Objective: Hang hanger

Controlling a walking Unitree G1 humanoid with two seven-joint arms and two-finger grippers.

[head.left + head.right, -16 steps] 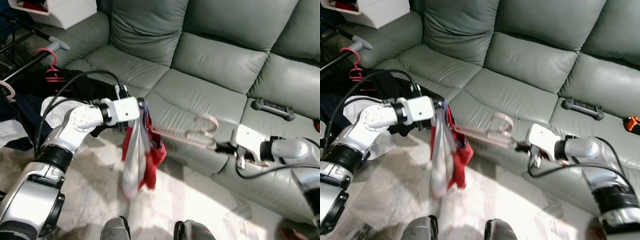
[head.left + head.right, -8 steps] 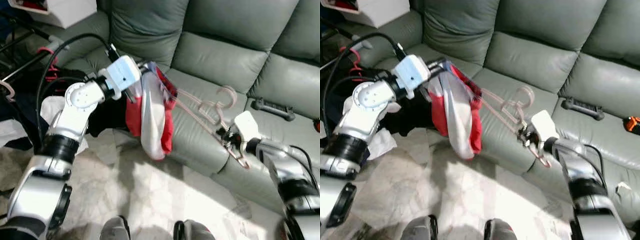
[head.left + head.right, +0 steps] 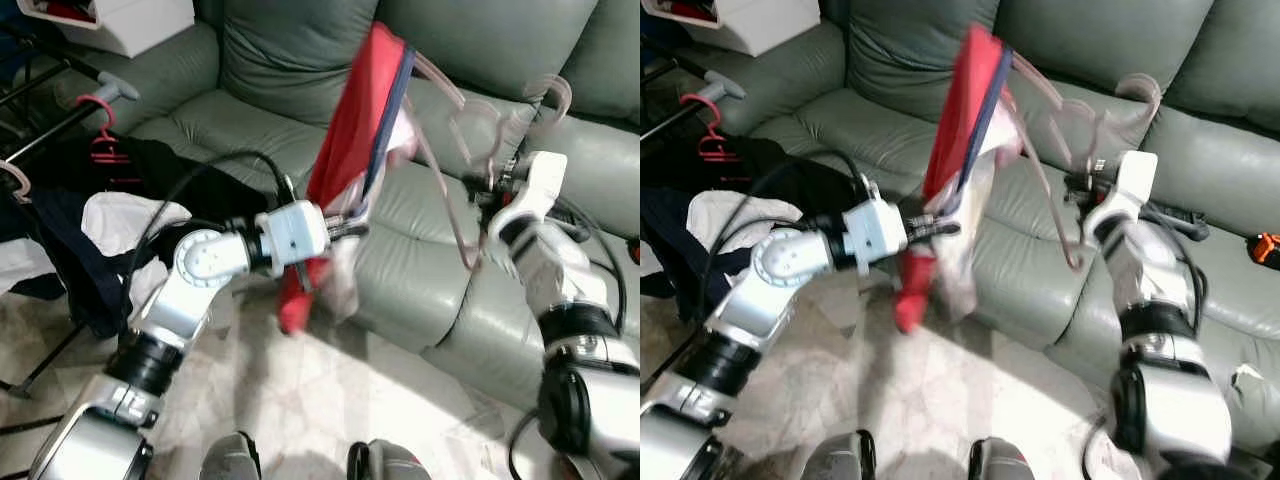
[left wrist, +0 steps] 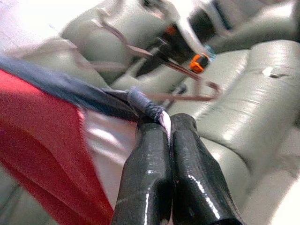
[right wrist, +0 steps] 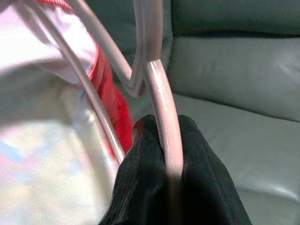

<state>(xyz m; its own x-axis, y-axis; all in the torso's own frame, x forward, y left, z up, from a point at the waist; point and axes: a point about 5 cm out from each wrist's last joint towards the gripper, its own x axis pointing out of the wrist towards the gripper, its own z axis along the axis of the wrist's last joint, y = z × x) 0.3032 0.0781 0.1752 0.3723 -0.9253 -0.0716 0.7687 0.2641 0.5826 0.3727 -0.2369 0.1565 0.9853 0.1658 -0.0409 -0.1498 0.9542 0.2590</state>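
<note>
A pale pink hanger (image 5: 161,103) is held up in front of the sofa back, its hook (image 3: 1140,85) pointing to the right. My right gripper (image 3: 497,185) is shut on the hanger's rod, seen close in the right wrist view with the rod pinched between the fingers (image 5: 197,154). A red and white garment with navy trim (image 3: 355,110) hangs over the hanger, blurred by motion. My left gripper (image 3: 345,230) is shut on the garment's navy edge (image 4: 140,101), lower down and left of the right gripper.
The grey-green sofa (image 3: 290,50) lies behind both arms. A black remote (image 3: 1175,220) and an orange item (image 3: 1265,247) lie on its right seat. A rack with a red hanger (image 3: 100,135) and dark clothes (image 3: 70,250) stands at the left. A white box (image 3: 130,20) sits at the back left.
Both grippers have swung the hanger and garment from low by the sofa's front up towards the backrest. The left gripper now holds from below, and the right has risen.
</note>
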